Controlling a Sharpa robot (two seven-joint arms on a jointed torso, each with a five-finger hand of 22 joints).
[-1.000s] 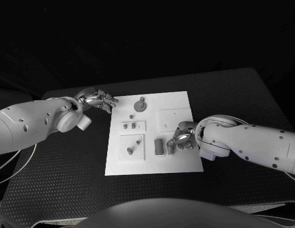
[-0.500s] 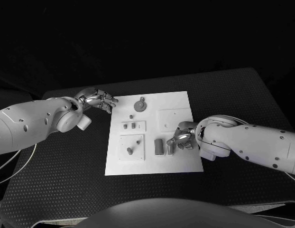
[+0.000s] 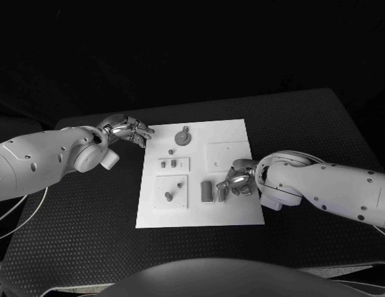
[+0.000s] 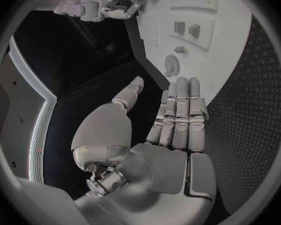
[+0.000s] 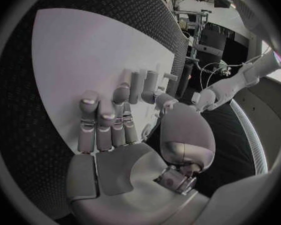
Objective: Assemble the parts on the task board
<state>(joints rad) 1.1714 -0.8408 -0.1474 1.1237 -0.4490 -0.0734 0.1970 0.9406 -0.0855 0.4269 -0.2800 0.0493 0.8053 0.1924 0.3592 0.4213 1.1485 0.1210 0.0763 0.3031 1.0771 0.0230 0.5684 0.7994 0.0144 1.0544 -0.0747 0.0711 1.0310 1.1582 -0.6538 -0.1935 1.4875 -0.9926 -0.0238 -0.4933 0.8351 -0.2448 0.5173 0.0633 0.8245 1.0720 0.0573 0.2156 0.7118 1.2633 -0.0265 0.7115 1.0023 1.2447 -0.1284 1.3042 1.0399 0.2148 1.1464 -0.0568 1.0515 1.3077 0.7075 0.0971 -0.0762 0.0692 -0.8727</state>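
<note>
The white task board lies mid-table. It carries a round grey piece, two small pieces in a raised plate, a peg and two upright grey blocks. My right hand hovers over the board's right half, just beside those blocks. In the right wrist view its fingers are curled over the board and reach the grey pieces, thumb apart. My left hand hovers off the board's far left corner. Its fingers are straight and nothing is in its palm.
A square raised plate sits on the board's far right part. Black matting surrounds the board on all sides, with the table's far edge behind it.
The right arm has sunk very slightly and the board's near edge has shifted a touch to the left. The left hand has stayed still.
</note>
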